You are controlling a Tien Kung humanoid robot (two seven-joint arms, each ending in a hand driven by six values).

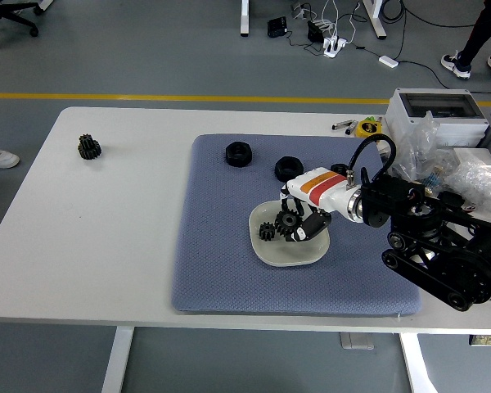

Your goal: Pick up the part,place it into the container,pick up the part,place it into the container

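Note:
My right hand (293, 223) reaches over the white bowl (288, 253) on the blue mat, its fingers curled around a black gear (289, 220) held just above the bowl's inside. A second small black gear (267, 231) lies in the bowl right beside the held one. Two black ring-shaped parts (238, 153) (288, 169) rest on the far part of the mat. Another black part (339, 169) peeks out behind my forearm. My left arm does not appear in the frame.
A lone black gear (88, 146) sits on the bare table at far left. A grey box (439, 112) and crumpled plastic bags (466, 173) crowd the right rear corner, with a yellow tape measure (367, 128) near them. The blue mat (221, 262) covers the table's middle.

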